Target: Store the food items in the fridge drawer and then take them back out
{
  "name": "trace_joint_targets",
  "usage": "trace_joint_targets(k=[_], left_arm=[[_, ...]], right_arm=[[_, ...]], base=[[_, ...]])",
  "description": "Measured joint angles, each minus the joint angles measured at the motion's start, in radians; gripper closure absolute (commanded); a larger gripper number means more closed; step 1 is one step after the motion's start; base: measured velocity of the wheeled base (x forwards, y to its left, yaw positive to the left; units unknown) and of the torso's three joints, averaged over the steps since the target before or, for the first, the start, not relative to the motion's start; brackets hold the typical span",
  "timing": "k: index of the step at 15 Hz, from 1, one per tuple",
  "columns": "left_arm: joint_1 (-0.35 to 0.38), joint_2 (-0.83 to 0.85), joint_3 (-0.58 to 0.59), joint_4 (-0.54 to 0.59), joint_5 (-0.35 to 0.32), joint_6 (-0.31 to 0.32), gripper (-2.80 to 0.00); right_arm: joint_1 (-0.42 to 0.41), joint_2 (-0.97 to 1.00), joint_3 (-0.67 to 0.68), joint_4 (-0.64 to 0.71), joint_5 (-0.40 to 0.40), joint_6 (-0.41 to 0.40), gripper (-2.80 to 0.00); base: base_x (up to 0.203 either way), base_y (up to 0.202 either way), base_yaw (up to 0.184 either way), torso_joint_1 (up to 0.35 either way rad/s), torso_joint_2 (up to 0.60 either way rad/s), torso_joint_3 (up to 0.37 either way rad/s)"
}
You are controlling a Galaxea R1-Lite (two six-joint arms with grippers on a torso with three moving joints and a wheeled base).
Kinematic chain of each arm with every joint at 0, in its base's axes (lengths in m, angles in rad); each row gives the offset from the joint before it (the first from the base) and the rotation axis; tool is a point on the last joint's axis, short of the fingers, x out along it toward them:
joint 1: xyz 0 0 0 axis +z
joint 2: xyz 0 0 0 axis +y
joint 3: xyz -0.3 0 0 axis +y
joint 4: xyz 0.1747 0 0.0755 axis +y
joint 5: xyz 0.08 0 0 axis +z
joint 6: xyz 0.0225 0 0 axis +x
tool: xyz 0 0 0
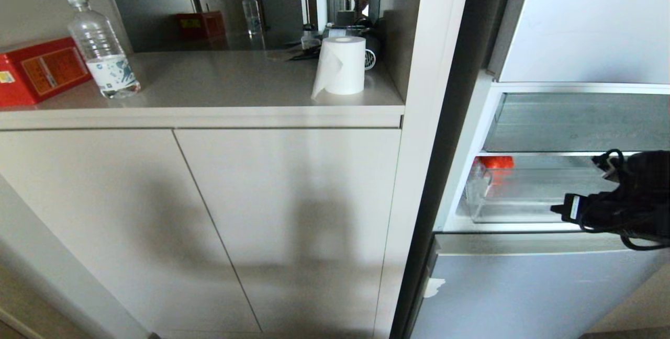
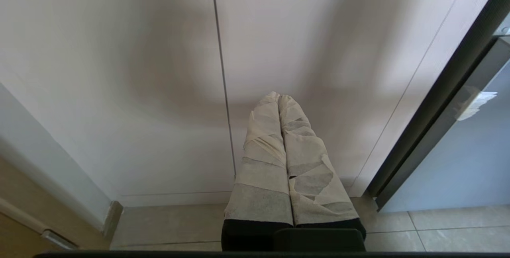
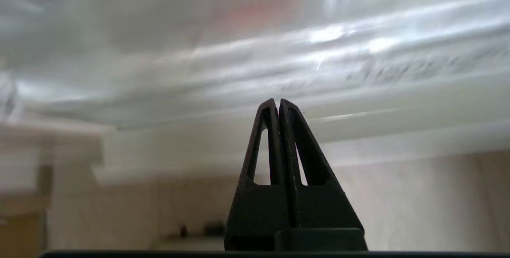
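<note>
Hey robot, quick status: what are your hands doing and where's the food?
Right gripper shut, empty, in front of the open fridge. Left gripper shut, parked low by the cabinet. Something red at the clear drawer's far left. Nothing blocking.

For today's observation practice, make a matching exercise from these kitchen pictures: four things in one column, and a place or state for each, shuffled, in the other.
Things:
1. water bottle
2. paper roll
3. red food item
4. right pincer

Places or states:
A. shut, holding nothing
B. at the right end of the countertop
C. inside the open fridge, at its left end
D. beside the red box

Pairs: 1-D, 2-B, 3-C, 4-A
</note>
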Motion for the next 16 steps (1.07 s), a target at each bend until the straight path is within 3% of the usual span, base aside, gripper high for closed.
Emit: trace_joint_targets(k=[4, 7, 13, 16], left_arm=[[0.0, 0.0, 0.0, 0.0, 0.0, 0.0, 0.0], [0.0, 0.0, 0.0, 0.0, 0.0, 0.0, 0.0], [0.0, 0.0, 0.0, 0.0, 0.0, 0.0, 0.0], [0.0, 0.0, 0.0, 0.0, 0.0, 0.0, 0.0]], right_arm=[[0.046, 0.107, -0.052, -0.119, -0.017, 0.084, 0.0], [0.042, 0.079, 0.031, -0.137, -0.019, 0.085, 0.0], [-0.051, -0.333, 0.374, -0.135, -0.019, 0.072, 0.0], [-0.092, -0.589, 0.578, -0.13, -0.029, -0.002, 0.0]], base=[[0.0, 0.0, 0.0, 0.0, 0.0, 0.0], [0.0, 0.0, 0.0, 0.0, 0.0, 0.0], [0.0, 0.0, 0.0, 0.0, 0.0, 0.0], [0.0, 0.0, 0.0, 0.0, 0.0, 0.0]])
